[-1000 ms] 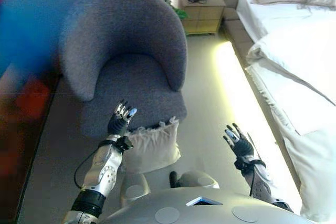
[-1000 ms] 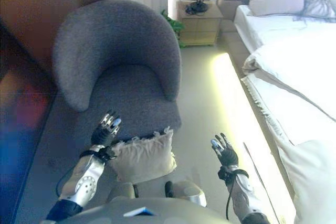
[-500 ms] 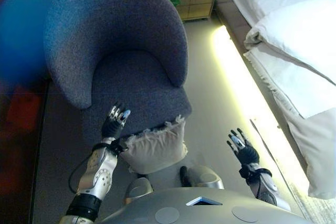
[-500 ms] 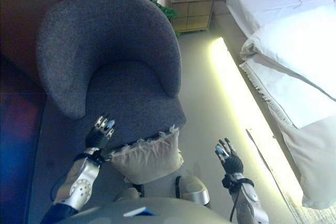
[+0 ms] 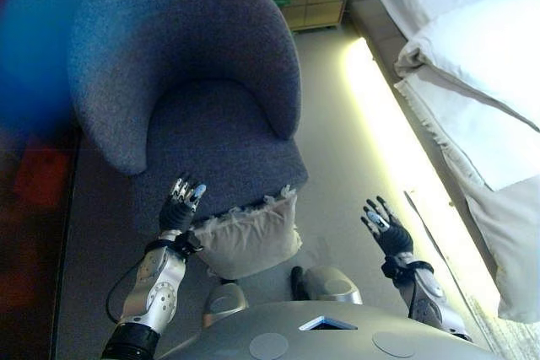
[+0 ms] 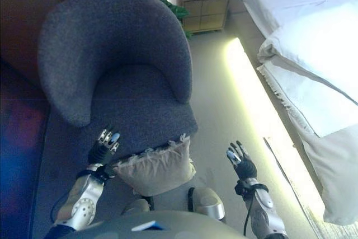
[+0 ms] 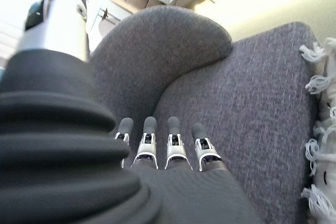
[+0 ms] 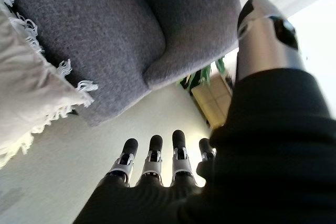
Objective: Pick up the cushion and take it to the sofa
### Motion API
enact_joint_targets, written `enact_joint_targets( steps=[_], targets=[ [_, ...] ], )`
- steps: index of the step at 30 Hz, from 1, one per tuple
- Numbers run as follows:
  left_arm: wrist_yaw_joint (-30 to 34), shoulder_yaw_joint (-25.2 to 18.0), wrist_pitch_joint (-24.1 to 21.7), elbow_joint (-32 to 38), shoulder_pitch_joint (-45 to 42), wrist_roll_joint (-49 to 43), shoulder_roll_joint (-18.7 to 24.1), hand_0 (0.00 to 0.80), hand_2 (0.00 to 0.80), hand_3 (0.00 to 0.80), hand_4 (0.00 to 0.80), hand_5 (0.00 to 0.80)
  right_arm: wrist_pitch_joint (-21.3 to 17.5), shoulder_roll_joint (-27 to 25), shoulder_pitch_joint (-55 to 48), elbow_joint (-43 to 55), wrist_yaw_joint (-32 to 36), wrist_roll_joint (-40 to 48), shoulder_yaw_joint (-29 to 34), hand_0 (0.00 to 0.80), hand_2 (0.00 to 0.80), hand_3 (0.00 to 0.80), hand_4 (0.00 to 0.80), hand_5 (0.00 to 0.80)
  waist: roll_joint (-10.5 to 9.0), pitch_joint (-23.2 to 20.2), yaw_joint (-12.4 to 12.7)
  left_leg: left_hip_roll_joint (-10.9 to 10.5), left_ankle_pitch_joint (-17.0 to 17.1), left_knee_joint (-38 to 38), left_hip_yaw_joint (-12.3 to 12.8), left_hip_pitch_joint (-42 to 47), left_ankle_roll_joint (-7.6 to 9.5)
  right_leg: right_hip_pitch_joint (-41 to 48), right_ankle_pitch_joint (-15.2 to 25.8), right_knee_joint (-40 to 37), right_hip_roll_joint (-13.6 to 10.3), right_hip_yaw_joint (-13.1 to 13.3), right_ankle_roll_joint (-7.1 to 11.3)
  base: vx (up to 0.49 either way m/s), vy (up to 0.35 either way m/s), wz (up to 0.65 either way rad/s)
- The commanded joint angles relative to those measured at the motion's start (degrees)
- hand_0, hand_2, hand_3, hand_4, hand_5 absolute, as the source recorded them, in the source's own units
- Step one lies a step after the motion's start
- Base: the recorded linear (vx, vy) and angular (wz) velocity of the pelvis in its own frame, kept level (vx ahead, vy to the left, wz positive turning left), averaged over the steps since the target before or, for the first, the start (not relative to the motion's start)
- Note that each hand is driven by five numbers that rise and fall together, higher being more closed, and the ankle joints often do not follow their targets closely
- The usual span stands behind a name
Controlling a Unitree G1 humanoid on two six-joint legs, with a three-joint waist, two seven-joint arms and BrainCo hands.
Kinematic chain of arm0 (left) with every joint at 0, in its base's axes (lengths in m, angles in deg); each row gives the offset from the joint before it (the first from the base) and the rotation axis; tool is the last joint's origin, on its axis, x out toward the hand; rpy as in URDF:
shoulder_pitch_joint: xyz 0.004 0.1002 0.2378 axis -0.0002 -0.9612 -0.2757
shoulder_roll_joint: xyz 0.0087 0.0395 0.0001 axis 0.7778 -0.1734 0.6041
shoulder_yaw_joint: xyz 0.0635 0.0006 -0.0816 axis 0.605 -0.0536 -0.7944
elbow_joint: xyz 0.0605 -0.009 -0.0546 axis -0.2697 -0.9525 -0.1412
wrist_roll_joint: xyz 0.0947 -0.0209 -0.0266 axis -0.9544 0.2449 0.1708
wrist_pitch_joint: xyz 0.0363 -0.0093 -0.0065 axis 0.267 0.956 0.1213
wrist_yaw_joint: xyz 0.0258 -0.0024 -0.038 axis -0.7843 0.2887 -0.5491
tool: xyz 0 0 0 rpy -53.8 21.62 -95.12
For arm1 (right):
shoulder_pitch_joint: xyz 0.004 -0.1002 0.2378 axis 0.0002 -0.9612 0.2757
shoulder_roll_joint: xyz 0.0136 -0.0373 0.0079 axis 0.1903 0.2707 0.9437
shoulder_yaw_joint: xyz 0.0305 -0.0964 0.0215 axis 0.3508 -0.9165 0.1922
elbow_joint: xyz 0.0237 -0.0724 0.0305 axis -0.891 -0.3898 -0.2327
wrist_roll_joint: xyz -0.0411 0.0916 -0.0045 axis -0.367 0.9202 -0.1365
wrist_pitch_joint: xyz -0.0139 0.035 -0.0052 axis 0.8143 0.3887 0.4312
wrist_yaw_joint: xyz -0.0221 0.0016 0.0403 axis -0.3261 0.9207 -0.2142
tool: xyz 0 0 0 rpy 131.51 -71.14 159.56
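Observation:
A beige fringed cushion (image 5: 247, 236) leans on the floor against the front of the grey armchair (image 5: 194, 99), also seen as the cushion (image 6: 154, 165). My left hand (image 5: 179, 207) hovers open just left of the cushion, at the seat's front edge, not touching it. In the left wrist view its fingers (image 7: 176, 145) are straight over the chair seat. My right hand (image 5: 384, 227) is open over the floor, well to the right of the cushion. Its fingers (image 8: 152, 156) are straight in the right wrist view, with the cushion's fringe (image 8: 31, 93) off to one side.
A bed with white bedding (image 5: 481, 65) runs along the right, with a lit strip at its base (image 5: 388, 124). A wooden nightstand (image 6: 204, 4) and a green plant (image 6: 174, 8) stand behind the armchair. A dark wall or furniture edge (image 6: 17, 138) lies on the left.
The camera has tilted down and closer to the armchair. My left hand has dropped slightly lower beside the cushion. The right hand stays open in about the same place.

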Motion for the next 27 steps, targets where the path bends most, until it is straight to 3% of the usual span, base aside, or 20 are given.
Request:
enact_joint_targets(
  steps=[1,3,5,7,11,12,14,16,18,20,21,23,25,27],
  targets=[
    [1.11,-1.26,-3.32,0.37,3.18,-1.45,1.45,0.0,0.0,0.0,0.0,0.0,-4.34,-1.35,2.59,4.21,-0.72,-0.69,-0.23,0.0,0.0,0.0,0.0,0.0,-1.06,1.27,-0.49,0.13,-3.93,10.43,2.74,-0.85,1.12,1.27,6.03,-5.6,-4.1,-2.65,5.22,-0.122,0.067,0.33],
    [1.91,-1.12,-3.09,0.12,3.65,0.19,1.13,0.0,0.0,0.0,0.0,0.0,-4.94,-0.93,2.42,3.98,-1.29,-0.84,0.01,0.0,0.0,0.0,0.0,0.0,-0.96,1.62,-0.75,-0.14,-3.68,12.21,3.64,-1.39,0.9,1.87,6.36,-5.89,-4.49,-3.05,5.46,-0.08,0.119,0.34],
    [2.06,-0.49,-2.93,-0.06,3.84,1.44,0.88,0.0,0.0,0.0,0.0,0.0,-5.33,-0.62,2.16,4.21,-1.99,-0.9,-0.08,0.0,0.0,0.0,0.0,0.0,-0.89,1.4,-1.15,-0.55,-4.5,9.33,5.41,-0.27,1.76,2.16,6.65,-6.13,-5.03,-3.69,6.14,-0.073,0.181,0.27],
    [1.43,0.56,-3.13,-0.57,4.62,1.66,0.87,0.0,0.0,0.0,0.0,0.0,-5.17,-0.44,2.44,4.96,-2.74,-0.51,-0.53,0.0,0.0,0.0,0.0,0.0,-0.8,1.42,-0.97,-1.65,-5.17,7.37,4.61,0.07,2.52,1.67,6.65,-5.34,-5.71,-3.97,6.79,-0.106,0.191,0.28],
    [1.0,0.73,-3.04,-1.53,5.9,0.65,1.6,0.0,0.0,0.0,0.0,0.0,-5.33,1.56,3.77,4.06,-2.78,-0.72,-1.22,0.0,0.0,0.0,0.0,0.0,-0.76,2.82,0.67,-3.69,-6.07,4.67,4.8,0.52,5.42,-3.93,9.23,8.13,-9.7,-7.37,9.71,-0.123,0.164,0.15],
    [1.8,-0.05,-2.5,-2.48,5.86,0.5,1.5,0.0,0.0,0.0,0.0,0.0,-4.74,2.22,3.88,4.16,-3.44,-1.14,-1.36,0.0,0.0,0.0,0.0,0.0,-0.74,3.23,1.16,-3.75,-6.32,4.78,4.63,0.73,5.77,-5.34,11.08,12.17,-11.36,-6.7,9.92,-0.016,0.116,0.03],
    [3.48,-1.1,-1.77,-3.24,5.54,0.12,1.73,0.0,0.0,0.0,0.0,0.0,-4.64,2.4,2.56,4.87,-3.71,-1.93,-1.51,0.0,0.0,0.0,0.0,0.0,-0.81,3.48,1.27,-4.15,-6.92,5.12,3.09,0.77,6.17,-5.77,12.01,14.77,-11.78,-3.12,9.4,0.066,0.043,0.18],
    [4.59,-1.26,-0.58,-3.41,5.73,-1.25,2.14,0.0,0.0,0.0,0.0,0.0,-5.41,2.8,1.7,3.65,-3.31,-1.95,-1.12,0.0,0.0,0.0,0.0,0.0,-1.08,2.93,1.55,-4.9,-7.46,6.23,0.25,-0.43,6.33,-5.05,13.88,12.81,-12.28,-0.02,9.29,0.119,-0.065,0.59],
    [5.29,-1.1,0.16,-3.42,6.22,-2.55,2.68,0.0,0.0,0.0,0.0,0.0,-5.43,3.14,1.5,2.08,-2.25,-2.54,-0.71,0.0,0.0,0.0,0.0,0.0,-2.28,2.58,2.24,-5.42,-8.43,9.02,-2.56,-1.9,5.72,-2.15,16.42,6.8,-14.92,2.34,10.36,0.189,-0.204,0.91],
    [7.06,-0.83,0.31,-2.48,5.69,-3.25,3.48,0.0,0.0,0.0,0.0,0.0,-5.69,2.73,1.42,1.86,-1.82,-2.15,-0.71,0.0,0.0,0.0,0.0,0.0,-3.49,2.62,3.14,-4.85,-9.38,12.01,-4.44,-3.19,4.34,1.41,17.29,-1.59,-18.04,2.85,11.41,0.197,-0.288,0.81],
    [7.94,-0.16,0.18,-1.21,5.06,-3.33,4.26,0.0,0.0,0.0,0.0,0.0,-5.52,2.16,1.49,2.38,-1.37,-1.54,-0.7,0.0,0.0,0.0,0.0,0.0,-4.22,2.73,3.74,-3.59,-10.28,14.06,-5.47,-4.26,2.96,2.76,17.9,-7.24,-19.6,4.28,12.69,0.203,-0.286,0.6],
    [8.75,0.16,-0.27,-1.05,4.51,-2.93,4.78,0.0,0.0,0.0,0.0,0.0,-4.96,1.46,1.9,2.6,-1.04,-0.86,-0.69,0.0,0.0,0.0,0.0,0.0,-4.47,2.92,3.91,-1.88,-11.03,15.49,-6.29,-4.85,1.93,3.79,18.33,-10.69,-19.77,5.68,13.87,0.188,-0.267,0.48],
    [8.92,-0.16,-0.49,-0.65,4.47,-1.82,5.83,0.0,0.0,0.0,0.0,0.0,-2.7,0.41,3.11,3.59,-0.57,-0.57,-0.86,0.0,0.0,0.0,0.0,0.0,-4.87,3.07,4.09,0.82,-11.13,16.43,-7.67,-5.39,0.64,3.75,18.05,-12.09,-18.3,8.45,15.04,0.177,-0.308,0.67],
    [7.65,-1.23,-0.97,0.02,3.84,-0.57,6.3,0.0,0.0,0.0,0.0,0.0,-1.05,-0.46,4.6,3.59,0.82,-1.06,-2.03,0.0,0.0,0.0,0.0,0.0,-5.53,2.78,5.38,3.35,-10.27,16.09,-7.97,-5.65,-0.29,4.22,15.2,-11.45,-16.91,5.53,15.34,0.11,-0.313,0.57]
  ],
)
